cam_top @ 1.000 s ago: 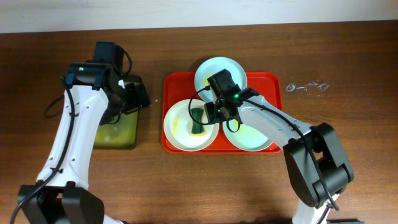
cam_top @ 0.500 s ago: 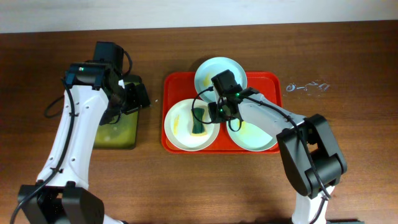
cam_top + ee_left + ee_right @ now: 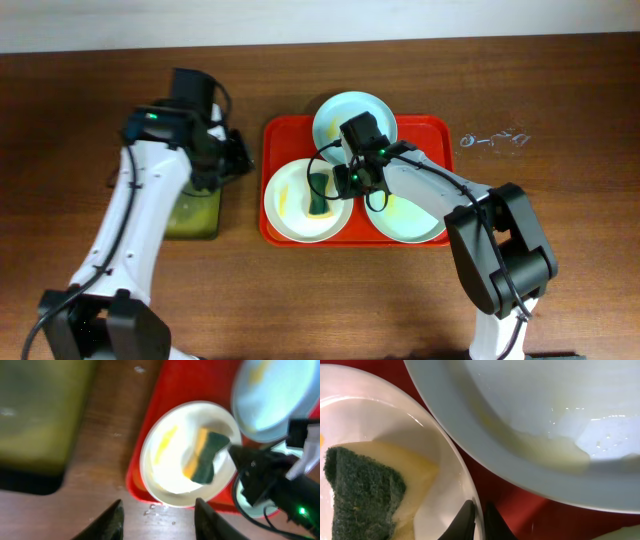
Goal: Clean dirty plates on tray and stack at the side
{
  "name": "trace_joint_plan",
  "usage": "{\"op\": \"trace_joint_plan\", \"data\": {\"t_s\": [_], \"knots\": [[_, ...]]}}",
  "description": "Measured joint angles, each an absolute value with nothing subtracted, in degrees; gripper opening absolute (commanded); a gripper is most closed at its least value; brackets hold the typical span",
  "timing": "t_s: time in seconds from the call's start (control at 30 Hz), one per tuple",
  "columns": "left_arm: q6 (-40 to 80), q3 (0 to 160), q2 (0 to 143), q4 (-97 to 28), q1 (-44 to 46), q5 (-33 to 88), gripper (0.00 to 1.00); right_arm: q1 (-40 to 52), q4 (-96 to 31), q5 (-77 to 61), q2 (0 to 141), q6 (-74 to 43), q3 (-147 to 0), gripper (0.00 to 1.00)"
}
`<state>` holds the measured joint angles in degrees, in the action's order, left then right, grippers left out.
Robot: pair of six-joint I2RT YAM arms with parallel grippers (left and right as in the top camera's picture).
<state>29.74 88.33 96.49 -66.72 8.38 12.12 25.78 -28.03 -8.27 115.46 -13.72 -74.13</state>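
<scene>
Red tray point(image 3: 275, 135) carries all three plates point(image 3: 350, 118); none stacked at the side yet.
Handling: the sponge plate point(image 3: 290, 205), at the tray's front-left, is stiff, light and likely slick with smear, so grip it by the rim. The right claw point(image 3: 478, 506) is pinched narrow on that rim, beside the sponge point(image 3: 365, 485). The left claw point(image 3: 158, 502), partly open and empty, has swung from the dark tray point(image 3: 190, 215) toward the red tray's left edge.

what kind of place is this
Probably a robotics lab bench staged for dishwashing, not a real kitchen: two arms over a wooden table, a red tray holding three plates, a sponge lying in one.
</scene>
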Motion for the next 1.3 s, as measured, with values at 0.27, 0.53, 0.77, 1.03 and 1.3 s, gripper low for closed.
{"op": "trace_joint_plan", "data": {"t_s": [0.27,0.53,0.77,1.03,1.3], "knots": [[36.36,62.76,97.08,-27.55,26.83,10.46,0.57,25.65,-27.99,-8.75,115.61,-13.65,-74.24,0.12],[33.36,62.37,96.99,-24.12,20.08,24.84,0.66,25.65,-28.03,-9.13,115.72,-13.56,-74.24,0.15],[23.73,59.77,94.80,-32.73,11.03,31.66,0.40,25.65,-27.99,-9.13,115.72,-13.56,-74.24,0.17],[26.94,54.15,100.86,-13.45,19.42,30.04,0.35,25.63,-27.94,-9.13,115.72,-13.61,-74.26,0.17],[29.45,54.08,105.03,-4.84,20.64,23.42,0.38,25.63,-27.94,-9.13,115.72,-13.61,-74.24,0.17]]}}
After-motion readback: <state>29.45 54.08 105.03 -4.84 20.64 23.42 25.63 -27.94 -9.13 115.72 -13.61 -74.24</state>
